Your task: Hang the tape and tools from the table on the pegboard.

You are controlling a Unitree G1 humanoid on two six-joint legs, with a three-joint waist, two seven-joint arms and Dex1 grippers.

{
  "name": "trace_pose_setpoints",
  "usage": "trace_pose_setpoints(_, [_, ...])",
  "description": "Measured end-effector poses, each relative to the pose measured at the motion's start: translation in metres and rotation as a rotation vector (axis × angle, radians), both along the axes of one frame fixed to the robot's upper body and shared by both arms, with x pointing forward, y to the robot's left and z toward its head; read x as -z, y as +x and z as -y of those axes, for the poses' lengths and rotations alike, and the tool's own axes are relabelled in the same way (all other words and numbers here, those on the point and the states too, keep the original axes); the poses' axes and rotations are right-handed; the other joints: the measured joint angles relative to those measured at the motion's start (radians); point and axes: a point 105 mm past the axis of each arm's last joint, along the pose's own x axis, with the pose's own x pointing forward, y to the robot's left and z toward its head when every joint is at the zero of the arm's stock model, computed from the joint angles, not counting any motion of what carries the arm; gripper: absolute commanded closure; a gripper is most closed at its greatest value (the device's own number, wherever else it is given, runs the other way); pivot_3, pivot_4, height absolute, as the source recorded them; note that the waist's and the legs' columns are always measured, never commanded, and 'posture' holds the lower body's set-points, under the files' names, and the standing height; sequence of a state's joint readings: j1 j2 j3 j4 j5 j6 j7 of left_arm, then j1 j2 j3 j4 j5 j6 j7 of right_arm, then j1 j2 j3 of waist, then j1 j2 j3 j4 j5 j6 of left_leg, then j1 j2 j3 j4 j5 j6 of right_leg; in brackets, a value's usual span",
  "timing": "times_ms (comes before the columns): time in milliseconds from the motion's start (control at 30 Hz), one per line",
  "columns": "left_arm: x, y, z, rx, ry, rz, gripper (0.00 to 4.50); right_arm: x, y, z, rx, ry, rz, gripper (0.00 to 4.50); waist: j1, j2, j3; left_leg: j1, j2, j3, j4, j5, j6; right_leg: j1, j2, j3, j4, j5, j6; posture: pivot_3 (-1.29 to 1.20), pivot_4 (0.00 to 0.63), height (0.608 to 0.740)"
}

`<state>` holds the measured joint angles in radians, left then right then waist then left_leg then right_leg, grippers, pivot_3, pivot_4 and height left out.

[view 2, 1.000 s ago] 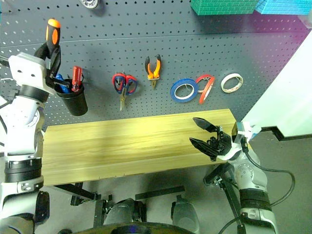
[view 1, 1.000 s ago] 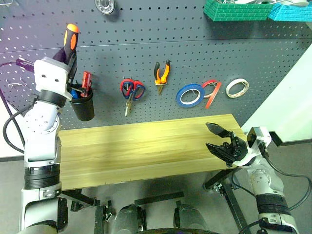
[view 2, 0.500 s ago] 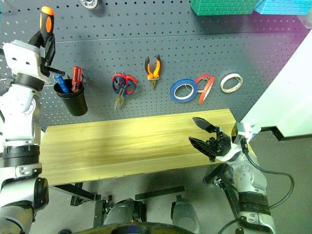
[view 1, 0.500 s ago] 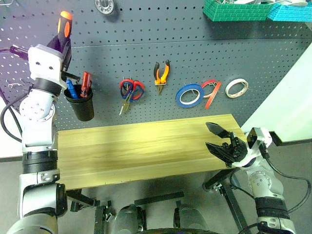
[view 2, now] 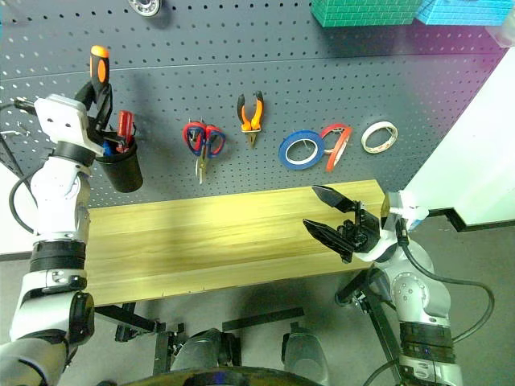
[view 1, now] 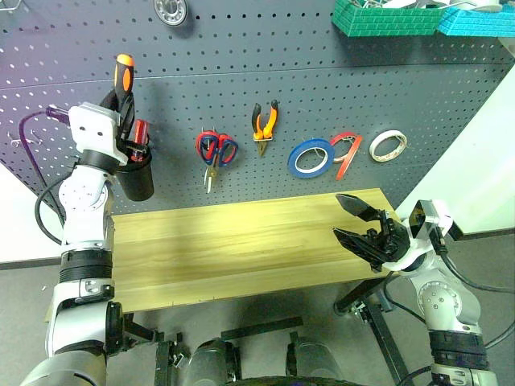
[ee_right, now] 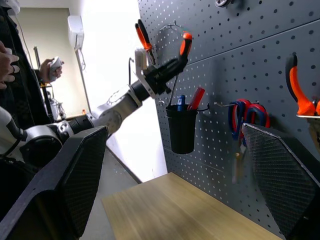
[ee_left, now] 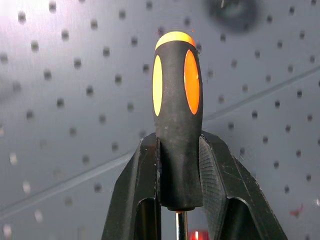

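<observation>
A black cup (view 1: 137,177) hangs on the dark grey pegboard (view 1: 322,96), holding a red-handled screwdriver (view 1: 142,131) and a blue-handled one (ee_right: 181,101). The left gripper (view 1: 121,95) is pinching the orange-and-black screwdriver (view 1: 122,72), handle up, its shaft pointing down into the cup's mouth. Along the board hang red-handled scissors (view 1: 216,149), orange pliers (view 1: 266,121), a blue tape roll (view 1: 313,157), the red tape (view 1: 348,149) and a cream roll (view 1: 389,145). Two green and teal bins (view 1: 402,16) sit at the board's top edge; their contents are unclear. The wooden bench (view 1: 241,245) below carries nothing. The right gripper (view 1: 354,225) hovers over its right end, fingers spread wide, holding nothing
</observation>
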<state>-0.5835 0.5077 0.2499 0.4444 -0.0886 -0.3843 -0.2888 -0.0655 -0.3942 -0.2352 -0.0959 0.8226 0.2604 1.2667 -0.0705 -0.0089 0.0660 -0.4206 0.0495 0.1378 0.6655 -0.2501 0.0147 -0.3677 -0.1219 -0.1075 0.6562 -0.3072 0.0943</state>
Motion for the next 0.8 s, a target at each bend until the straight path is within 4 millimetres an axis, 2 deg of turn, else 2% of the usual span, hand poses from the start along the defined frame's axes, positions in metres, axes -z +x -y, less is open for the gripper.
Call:
trace_pose_setpoints(233, [0.014,0.001,-0.006,-0.028,-0.030,-0.019,3.84,-0.005,0.000,-0.002,0.001,-0.014,-0.011,0.00,-0.002,-0.002,-0.002,0.000,0.000,0.000,0.000,0.000,0.000,0.000,0.000,0.000,0.000,0.000,0.000,-0.11,0.000,0.740])
trace_pose_setpoints(567, [0.054,-0.012,-0.025,-0.124,-0.088,-0.128,3.84,-0.005,0.000,-0.002,-0.006,-0.017,-0.008,0.00,0.000,-0.004,-0.005,0.000,0.001,0.000,0.000,-0.001,0.002,0.000,0.000,0.000,0.000,0.000,0.000,-0.10,0.000,0.740])
trace_pose_setpoints(800, [0.061,-0.016,-0.030,-0.153,-0.125,-0.163,3.84,0.002,0.003,0.002,-0.014,-0.010,-0.016,0.00,-0.001,-0.005,-0.011,0.001,0.001,0.000,0.000,-0.002,0.003,0.000,0.000,0.000,0.001,0.000,0.000,-0.10,0.000,0.740])
